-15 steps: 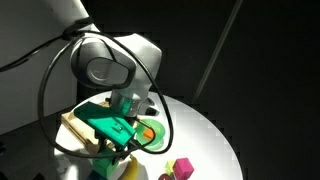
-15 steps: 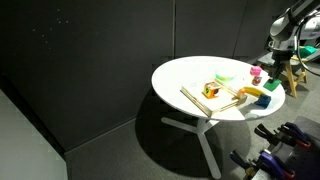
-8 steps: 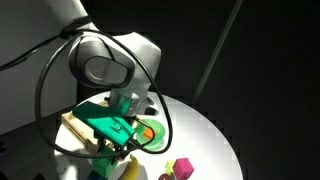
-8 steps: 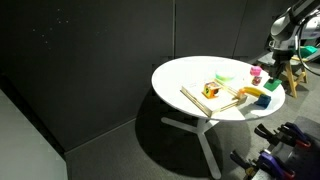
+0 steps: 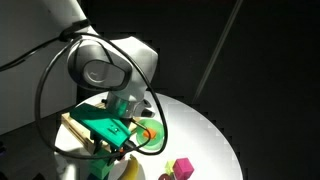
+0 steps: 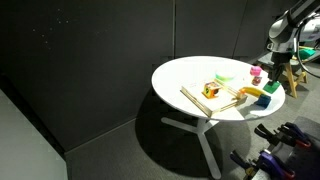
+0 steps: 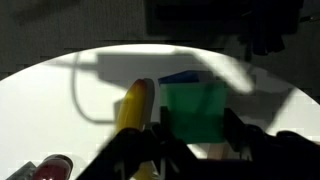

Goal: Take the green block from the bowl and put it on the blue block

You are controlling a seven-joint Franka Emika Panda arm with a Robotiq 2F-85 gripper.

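Clamping the green block [image 7: 193, 108] from both sides in the wrist view, claw [image 7: 198, 122] closed on it. Held close over the blue block [image 7: 181, 77], only a blue strip showing past the green block's far edge; touching or apart, cannot tell. Just beside the blue block, lying on the white bench [image 6: 180, 75]: a yellow banana [image 7: 134, 108]. Farther from the blue block in an exterior view: the bowl [image 6: 225, 75], a magenta cube [image 6: 257, 72], a wooden tray [image 6: 192, 98].
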